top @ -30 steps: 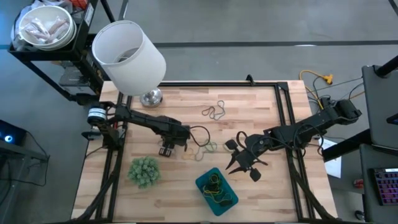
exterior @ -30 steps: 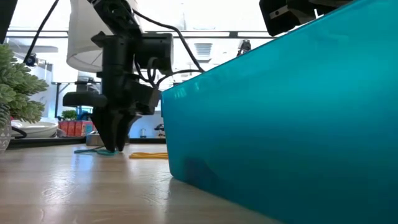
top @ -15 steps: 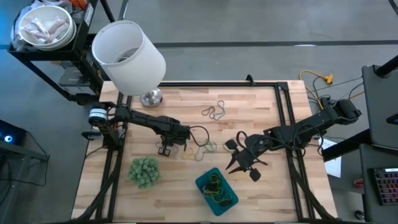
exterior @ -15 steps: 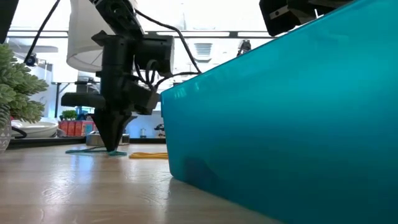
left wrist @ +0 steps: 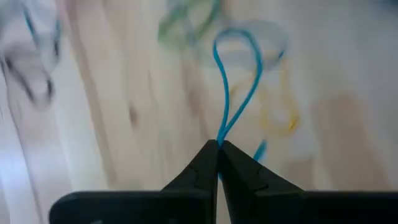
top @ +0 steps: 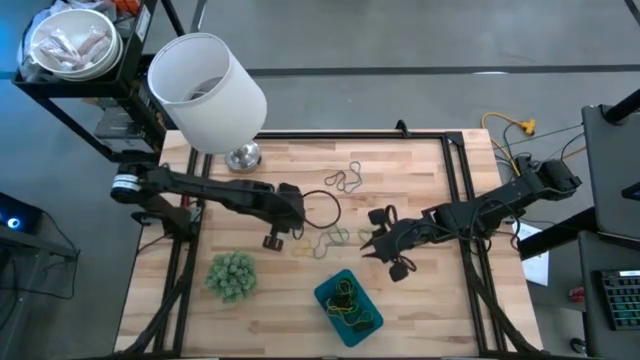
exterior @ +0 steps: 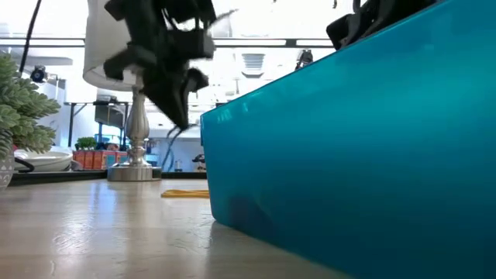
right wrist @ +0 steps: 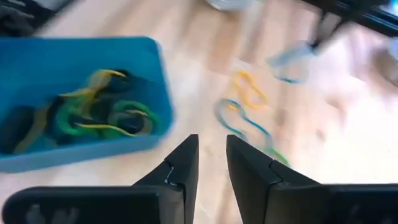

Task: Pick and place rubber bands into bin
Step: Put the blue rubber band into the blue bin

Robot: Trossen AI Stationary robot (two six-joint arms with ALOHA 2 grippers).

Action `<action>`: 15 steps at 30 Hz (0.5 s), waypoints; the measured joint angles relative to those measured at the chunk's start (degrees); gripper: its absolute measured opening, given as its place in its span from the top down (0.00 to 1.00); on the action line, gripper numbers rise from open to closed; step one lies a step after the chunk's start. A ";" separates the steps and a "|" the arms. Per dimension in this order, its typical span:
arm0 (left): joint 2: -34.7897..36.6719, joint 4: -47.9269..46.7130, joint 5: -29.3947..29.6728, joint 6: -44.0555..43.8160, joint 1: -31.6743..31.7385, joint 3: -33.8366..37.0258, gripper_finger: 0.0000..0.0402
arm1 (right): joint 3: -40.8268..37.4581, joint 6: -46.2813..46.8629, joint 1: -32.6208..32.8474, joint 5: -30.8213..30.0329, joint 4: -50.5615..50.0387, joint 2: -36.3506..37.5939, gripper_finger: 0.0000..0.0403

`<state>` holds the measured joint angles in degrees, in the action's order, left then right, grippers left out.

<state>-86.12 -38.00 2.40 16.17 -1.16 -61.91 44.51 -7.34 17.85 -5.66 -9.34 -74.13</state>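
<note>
Blue rubber band (left wrist: 233, 81) is dangling from the left claw (left wrist: 217, 148), pinched tight, above the table's (top: 420, 170) middle. Right claw (right wrist: 208, 152) is hovering with fingers parted near loose rubber bands (top: 335, 238). Teal bin (top: 348, 307), holding several bands, is sitting by the near edge.

Looming right: shallow teal-blue plastic bin (exterior: 349, 147). Raised above wooden tabletop (exterior: 101, 232): left gripper (exterior: 180, 116). Flat behind: yellow rubber band (exterior: 184, 194).

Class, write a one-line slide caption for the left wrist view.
Left end effector shut on a blue rubber band, its loop hanging above the wooden table.
</note>
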 joint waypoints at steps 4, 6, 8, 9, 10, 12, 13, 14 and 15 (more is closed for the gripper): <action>2.18 6.75 -4.02 2.18 -1.96 -0.09 1.00 | 0.00 1.74 -0.02 -8.31 -1.90 0.00 0.80; 2.57 10.16 -5.74 3.27 -3.00 -0.09 1.00 | 0.00 2.73 -0.02 -12.25 -3.02 0.00 0.81; 2.66 12.81 -7.42 4.28 -4.03 -0.09 1.00 | 0.00 3.60 -0.02 -15.72 -4.00 0.00 0.81; 2.66 14.39 -8.32 4.95 -4.44 -0.09 1.00 | 0.00 4.09 -0.02 -17.46 -4.45 0.00 0.82; 2.66 15.83 -9.26 5.48 -4.90 -0.09 1.00 | 0.00 4.45 0.00 -19.29 -4.88 0.00 0.82; 2.39 18.85 -10.66 6.53 -5.75 -0.09 1.00 | 0.00 5.59 -0.02 -23.09 -6.19 0.00 0.83; 2.21 20.76 -11.41 6.92 -6.22 -0.09 1.00 | 0.00 6.23 -0.02 -25.01 -7.00 0.00 0.83; 2.13 22.12 -12.38 7.15 -6.61 -0.09 1.00 | 0.00 7.02 -0.02 -26.91 -7.98 0.00 0.83; 2.10 23.62 -13.55 7.27 -6.92 -0.01 1.00 | 0.00 7.70 -0.02 -28.60 -8.78 0.00 0.83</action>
<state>-84.02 -14.38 -11.14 23.44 -8.07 -61.92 44.51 0.36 17.82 -34.27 -18.12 -74.13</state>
